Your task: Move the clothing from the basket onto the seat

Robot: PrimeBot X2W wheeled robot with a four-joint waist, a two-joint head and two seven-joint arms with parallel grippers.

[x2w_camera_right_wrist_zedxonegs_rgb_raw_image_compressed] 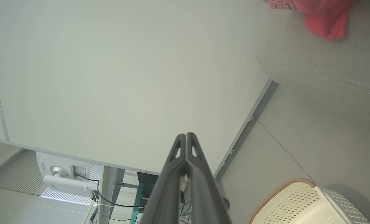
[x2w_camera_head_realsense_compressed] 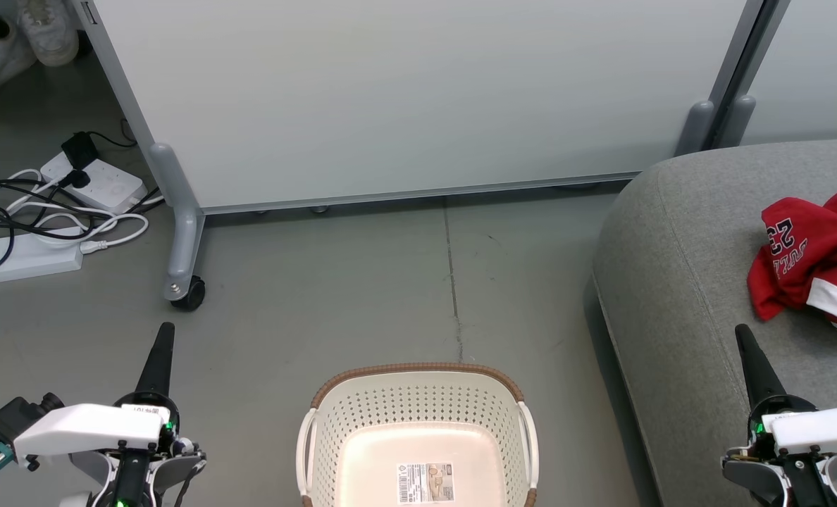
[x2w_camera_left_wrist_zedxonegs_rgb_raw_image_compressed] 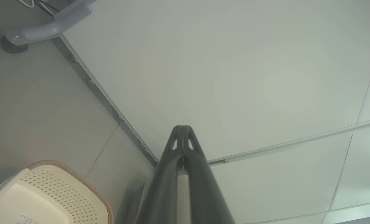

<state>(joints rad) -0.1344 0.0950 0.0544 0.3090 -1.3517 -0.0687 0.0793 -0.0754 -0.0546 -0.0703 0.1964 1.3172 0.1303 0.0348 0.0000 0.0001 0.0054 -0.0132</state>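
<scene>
A wheeled white panel (x2w_camera_head_realsense_compressed: 418, 98) stands behind the basket (x2w_camera_head_realsense_compressed: 418, 367), power strips (x2w_camera_head_realsense_compressed: 101, 186) at left. The crumpled red clothing (x2w_camera_head_realsense_compressed: 813, 253), number 23, lies on the grey seat (x2w_camera_head_realsense_compressed: 672, 282). Left pincer (x2w_camera_left_wrist_zedxonegs_rgb_raw_image_compressed: 182, 127) and right pincer (x2w_camera_right_wrist_zedxonegs_rgb_raw_image_compressed: 185, 134): fingers together.

head: high, looking down | wrists: forward, facing partition (x2w_camera_left_wrist_zedxonegs_rgb_raw_image_compressed: 234, 77) | shared: basket (x2w_camera_head_realsense_compressed: 418, 405)

Office-type rm: wheeled partition (x2w_camera_head_realsense_compressed: 418, 98), power strips (x2w_camera_head_realsense_compressed: 27, 260), monitor (x2w_camera_right_wrist_zedxonegs_rgb_raw_image_compressed: 63, 171).

The clothing (x2w_camera_head_realsense_compressed: 813, 257) lies on the seat (x2w_camera_head_realsense_compressed: 672, 282), right of the basket (x2w_camera_head_realsense_compressed: 418, 394).
</scene>
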